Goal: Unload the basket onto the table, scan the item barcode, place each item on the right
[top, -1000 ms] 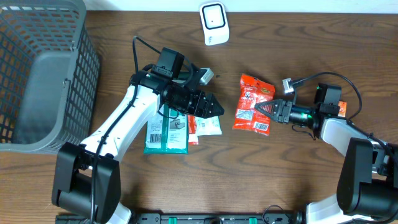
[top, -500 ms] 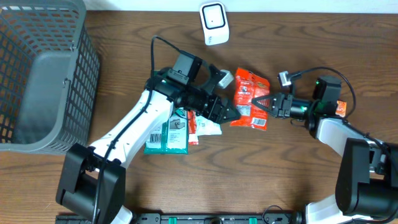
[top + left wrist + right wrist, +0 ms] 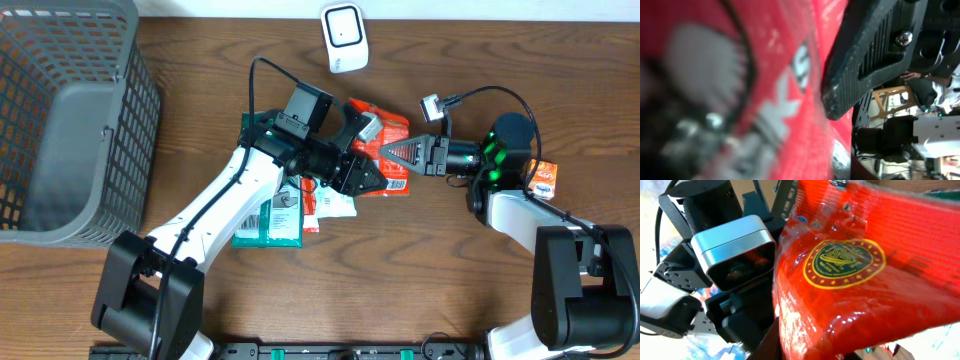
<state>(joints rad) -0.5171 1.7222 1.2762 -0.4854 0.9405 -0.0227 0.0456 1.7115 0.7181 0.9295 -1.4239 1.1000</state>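
The item is a red snack packet [image 3: 386, 130], held up off the table below the white scanner [image 3: 343, 38]. My right gripper [image 3: 388, 156] is shut on its right side. In the right wrist view the packet [image 3: 855, 265] fills the frame, with a gold round seal on it, and one dark fingertip [image 3: 772, 340] lies against its edge. My left gripper [image 3: 370, 180] is at the packet's lower left corner. The left wrist view is almost filled by the blurred packet [image 3: 790, 100], with a ribbed black finger [image 3: 865, 55] pressed against it. My left jaws themselves are partly in view.
A grey basket [image 3: 60, 120] stands at the far left. Under the left arm lie a teal packet [image 3: 265, 222] and a white and red packet [image 3: 335, 205]. A small orange item [image 3: 545, 178] sits by the right arm.
The right gripper carried the red packet left and up off the table. The left arm swung right to meet it, and its jaws have narrowed around the packet's corner.
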